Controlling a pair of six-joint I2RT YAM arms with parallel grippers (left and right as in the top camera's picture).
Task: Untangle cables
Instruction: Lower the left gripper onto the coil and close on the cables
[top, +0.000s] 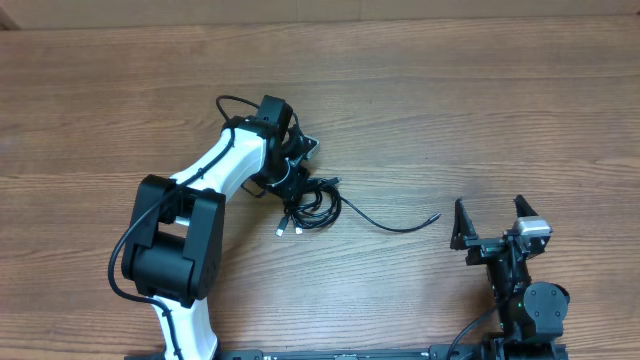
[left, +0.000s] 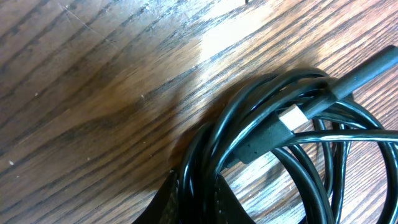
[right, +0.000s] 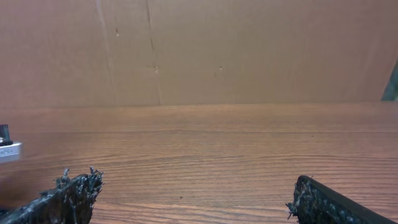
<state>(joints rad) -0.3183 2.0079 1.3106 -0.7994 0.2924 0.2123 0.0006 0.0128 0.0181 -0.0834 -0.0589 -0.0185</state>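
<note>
Left pincer (top: 292, 170) is clenched on the coiled black cables (top: 320, 205) lying on the table (top: 450, 100); to the right of the cables, the right pincer (top: 491, 207) is held released.

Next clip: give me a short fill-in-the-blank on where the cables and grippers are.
1. The cables lie coiled under the ___ arm's wrist.
2. The right gripper has its jaws ___.
3. A loose strand trails from the coil toward the ___ gripper.
Missing words: left; open; right.
</note>
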